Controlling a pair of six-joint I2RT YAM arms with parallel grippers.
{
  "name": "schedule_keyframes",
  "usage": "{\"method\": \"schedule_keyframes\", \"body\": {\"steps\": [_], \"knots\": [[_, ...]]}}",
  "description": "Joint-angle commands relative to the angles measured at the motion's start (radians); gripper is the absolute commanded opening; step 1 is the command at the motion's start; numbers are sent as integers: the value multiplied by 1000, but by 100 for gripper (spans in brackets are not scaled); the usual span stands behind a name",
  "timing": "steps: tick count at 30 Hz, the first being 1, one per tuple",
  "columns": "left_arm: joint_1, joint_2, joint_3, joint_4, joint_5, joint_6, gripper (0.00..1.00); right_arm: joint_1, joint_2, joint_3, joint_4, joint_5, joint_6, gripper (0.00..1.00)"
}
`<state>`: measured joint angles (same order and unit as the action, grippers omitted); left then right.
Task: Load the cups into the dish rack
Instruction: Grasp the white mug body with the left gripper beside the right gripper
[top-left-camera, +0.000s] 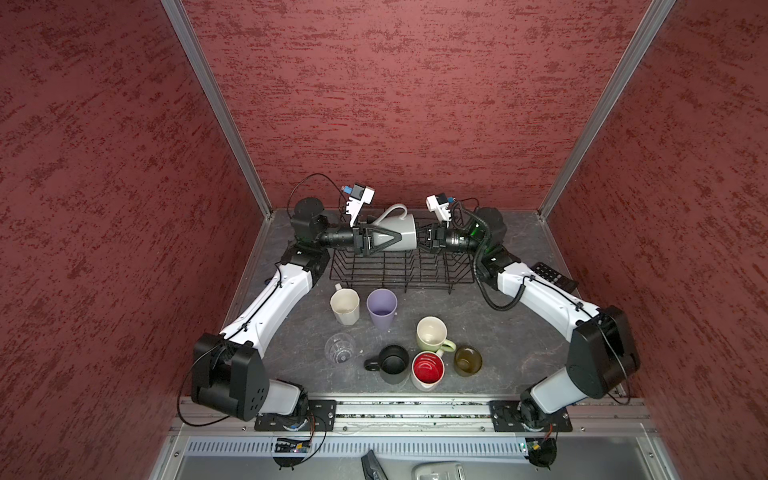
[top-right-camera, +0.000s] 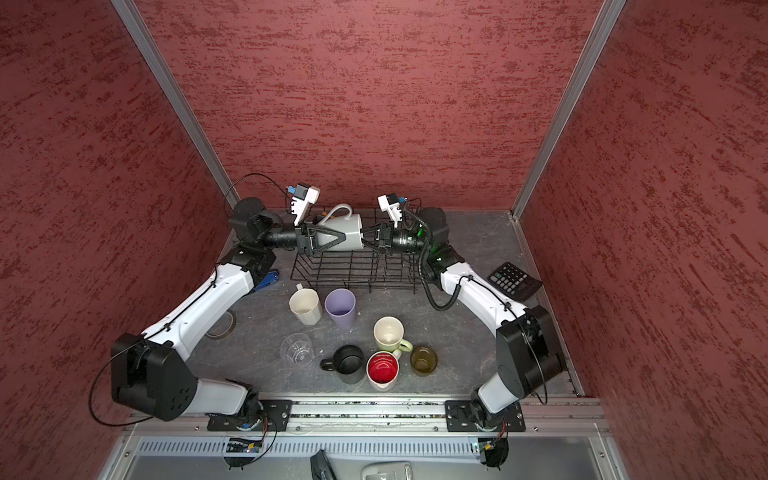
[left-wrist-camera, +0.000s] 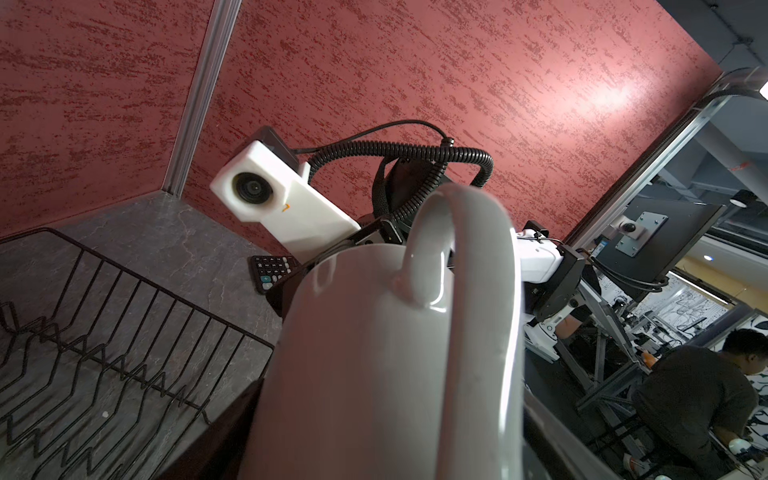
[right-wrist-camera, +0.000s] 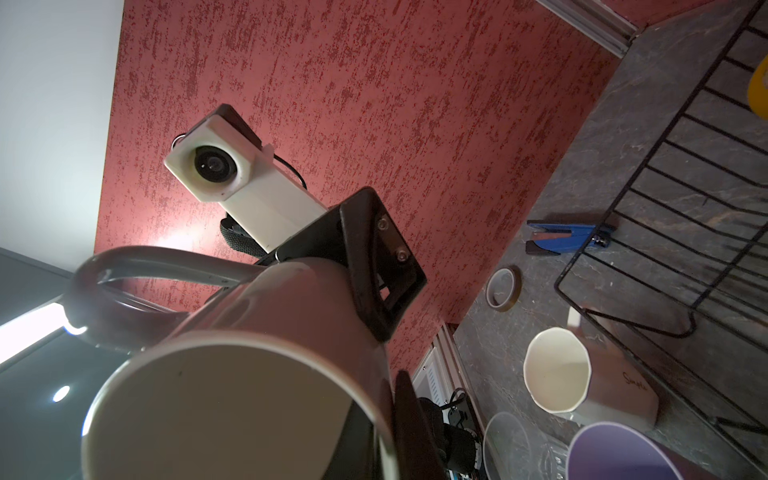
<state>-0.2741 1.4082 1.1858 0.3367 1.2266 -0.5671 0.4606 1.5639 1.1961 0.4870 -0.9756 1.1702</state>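
Fingers (top-left-camera: 395, 237) of the left gripper (top-left-camera: 397, 231) are clamped across the body of the grey mug (top-left-camera: 409, 227). One lies along its near side in both top views and the other is hidden behind it. The mug hangs on its side above the dish rack (top-left-camera: 374, 266), which stands at the middle of the tabletop's far edge. Its base points toward the left arm, its mouth toward the right arm, and its handle is turned upward. The right gripper (top-left-camera: 420, 240) has its fingers closed at the mug's rim; whether the wall is pinched between them cannot be told.

A yellow cup (right-wrist-camera: 758, 83) seems to sit by the rack's far left corner. Seven more stand upright between the rack and the tabletop's front edge:
- white faceted mug (top-left-camera: 345, 305)
- lilac tumbler (top-left-camera: 381, 307)
- clear glass (top-left-camera: 340, 347)
- pale green mug (top-left-camera: 432, 334)
- black mug (top-left-camera: 392, 363)
- red-inside mug (top-left-camera: 428, 370)
- olive glass (top-left-camera: 468, 360)

The step in hand looks like a two-arm regrasp of the grey mug ahead of racking it, early in the task. Next, one arm probably has to carry the mug alone before the other lets go. The mug can then be turned mouth down and lowered between the wires, clear of the prongs and the yellow cup.
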Motion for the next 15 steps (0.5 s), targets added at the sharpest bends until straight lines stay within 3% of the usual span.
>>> {"method": "schedule_keyframes", "body": {"steps": [1,6,11,15], "knots": [[-1,-18,37,36,-18,39,0,-7,-13,-4,8,28,35,0],[-7,-6,44,40,-26,38,2,0,-21,-14,17,37,41,0],[-17,-3,41,50,-23,42,55,6,-30,-32,46,66,56,0],[-20,0,43,46,-21,44,74,10,-28,-45,75,81,76,0]]}}
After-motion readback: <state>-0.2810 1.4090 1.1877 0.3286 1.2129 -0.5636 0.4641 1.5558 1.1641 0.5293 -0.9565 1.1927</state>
